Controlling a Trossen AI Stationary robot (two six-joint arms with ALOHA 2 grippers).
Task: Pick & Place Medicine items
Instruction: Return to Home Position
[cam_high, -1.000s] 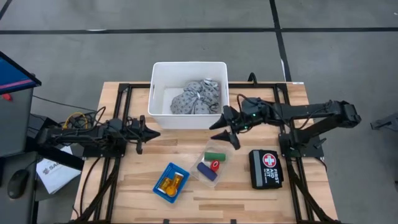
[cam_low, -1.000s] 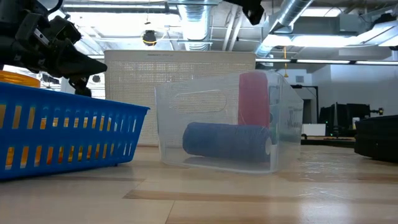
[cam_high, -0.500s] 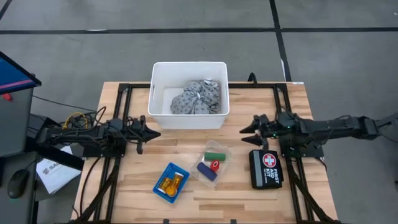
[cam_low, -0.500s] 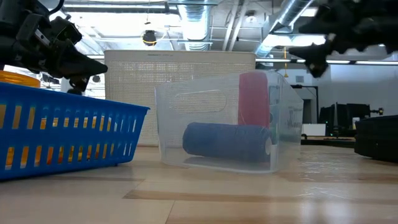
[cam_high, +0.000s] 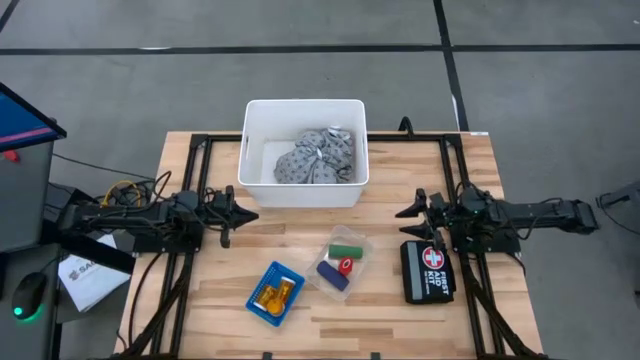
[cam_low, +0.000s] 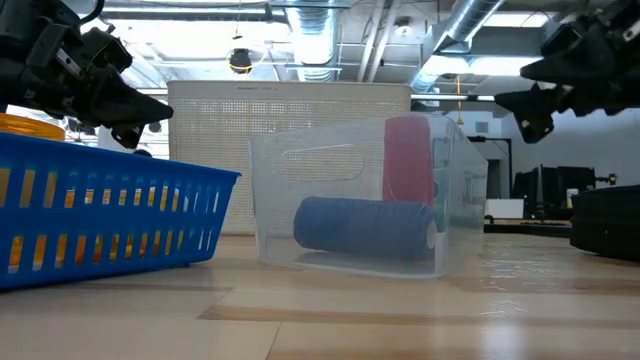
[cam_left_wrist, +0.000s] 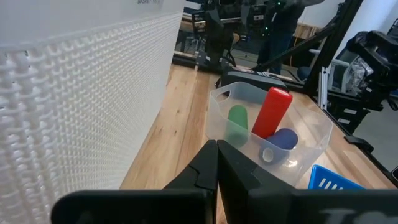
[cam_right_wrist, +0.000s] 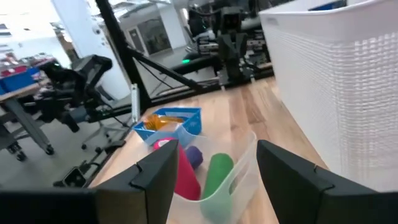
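Note:
The grey patterned cloth bundle (cam_high: 315, 158) lies on the floor of the white bin (cam_high: 256, 150). A red (cam_high: 345, 266), a green (cam_high: 346, 250) and a dark-blue cylinder (cam_high: 332, 275) sit in a clear tub (cam_high: 358, 243); the red one (cam_low: 407, 160) stands upright and the blue one (cam_low: 365, 228) lies flat. Orange pill bottles (cam_high: 275, 293) lie in a small blue basket (cam_high: 262, 306). My left gripper (cam_high: 247, 213) is shut, left of the bin's front. My right gripper (cam_high: 404, 212) hangs open above the table's right part, clear of everything.
A black first-aid pouch (cam_high: 428, 270) lies on the table below the right gripper. Black frame rails (cam_high: 190, 270) run along the table's left and right sides. Bare wood (cam_high: 300, 222) lies between the bin's front wall and the tub.
My right arm has drawn back from the bin's front right corner toward the table's right edge, sinking lower as it went, and now lies stretched out level. Its gripper stays open. The left arm and all the items have kept still.

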